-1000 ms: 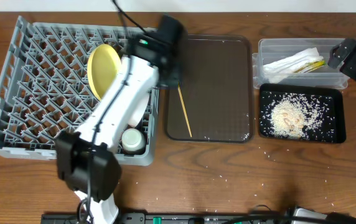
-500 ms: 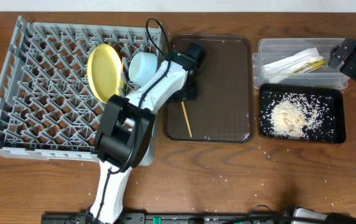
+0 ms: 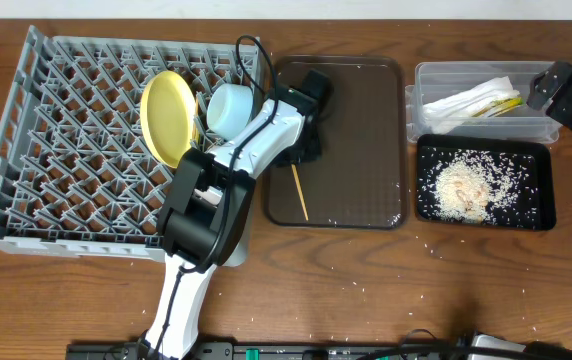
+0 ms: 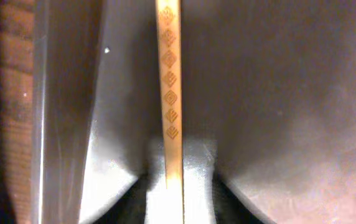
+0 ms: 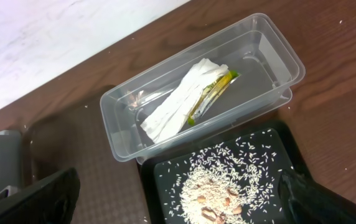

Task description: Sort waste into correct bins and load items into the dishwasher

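Brown tray (image 3: pixel 356 130), left end effector (image 4: pixel 179 200) nearly closed around chopstick (image 4: pixel 168 93), contact unclear

A brown wooden table (image 3: pixel 366 290) carries four containers. A grey dish rack (image 3: pixel 6 130) sits on its left part, with a dark brown tray (image 3: pixel 356 130) just beside it. On the right, a clear tub (image 3: pixel 413 110) stands toward the far edge, and a black tray (image 3: pixel 536 165) lies just in front of it. Loose rice crumbs (image 3: pixel 428 240) speckle the bare wood in front of the trays.
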